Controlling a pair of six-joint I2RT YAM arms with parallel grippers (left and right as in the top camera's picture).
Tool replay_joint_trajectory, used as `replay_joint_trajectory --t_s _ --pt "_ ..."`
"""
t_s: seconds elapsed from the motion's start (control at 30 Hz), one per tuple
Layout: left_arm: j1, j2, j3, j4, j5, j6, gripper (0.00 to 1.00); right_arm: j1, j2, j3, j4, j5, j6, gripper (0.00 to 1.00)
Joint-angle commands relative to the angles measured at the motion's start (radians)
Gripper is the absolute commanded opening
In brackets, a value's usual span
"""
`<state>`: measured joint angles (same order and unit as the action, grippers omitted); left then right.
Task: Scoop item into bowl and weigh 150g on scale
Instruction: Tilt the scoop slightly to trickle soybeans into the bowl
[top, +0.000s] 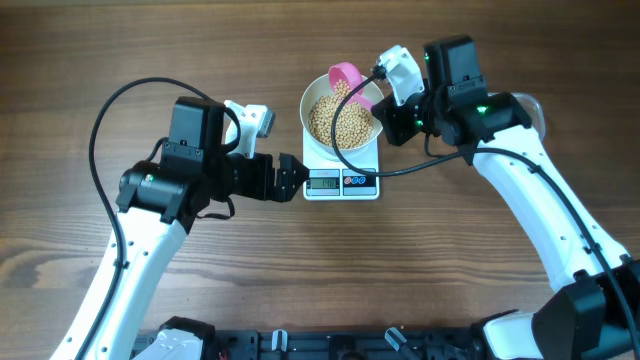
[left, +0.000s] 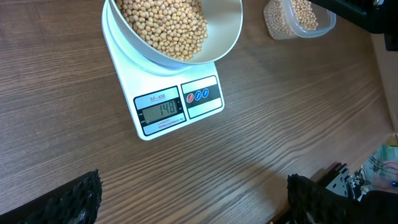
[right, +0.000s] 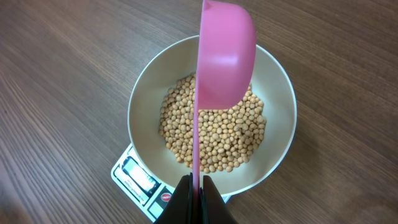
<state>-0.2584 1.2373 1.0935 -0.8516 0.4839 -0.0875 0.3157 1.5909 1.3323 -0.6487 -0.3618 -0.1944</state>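
We find the right claw (right: 197, 186) clamped on the handle of the pink scoop (right: 227, 56), which hangs tipped above the bowl (right: 277, 93). The beans (right: 214, 134) lie in the bowl, and the bowl sits on the scale (left: 205, 99), whose display reads 148. The left claw (top: 292, 177) stands wide apart, empty, just beside the scale's front.

The scale (top: 341, 182) stood mid-table, toward the far edge, carrying the bowl (top: 318, 150) of beans (top: 345, 120). A pink scoop (top: 347, 74) hung over the bowl's far rim, beside the right gripper (top: 383, 112). The left gripper (top: 293, 177) sat just beside the scale's left edge.
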Motion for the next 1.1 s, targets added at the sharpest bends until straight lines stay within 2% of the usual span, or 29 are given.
replay_joint_trajectory --t_s 0.0,0.27,0.4,0.5,0.7,0.83,1.07 --pt "0.007 -0.001 0.02 0.003 -0.003 0.002 1.0 0.001 -0.036 0.02 0.009 -0.023 0.011 0.04" --pt "0.007 -0.001 0.02 0.003 -0.003 0.002 1.0 0.001 -0.048 0.018 0.012 0.014 0.032 0.04" --pt "0.007 -0.001 0.02 0.003 -0.003 0.002 1.0 0.001 -0.049 0.019 0.007 -0.029 0.014 0.04" --pt "0.007 -0.001 0.02 0.003 -0.003 0.002 1.0 0.001 -0.039 0.016 -0.018 0.035 0.01 0.04" --pt "0.007 -0.001 0.02 0.003 -0.003 0.002 1.0 0.001 -0.04 0.016 -0.017 -0.005 0.01 0.04" --pt "0.007 -0.001 0.02 0.003 -0.003 0.002 1.0 0.001 -0.04 0.016 -0.019 0.059 -0.023 0.04" --pt "0.007 -0.001 0.02 0.003 -0.003 0.002 1.0 0.001 -0.04 0.016 -0.023 0.058 -0.039 0.04"
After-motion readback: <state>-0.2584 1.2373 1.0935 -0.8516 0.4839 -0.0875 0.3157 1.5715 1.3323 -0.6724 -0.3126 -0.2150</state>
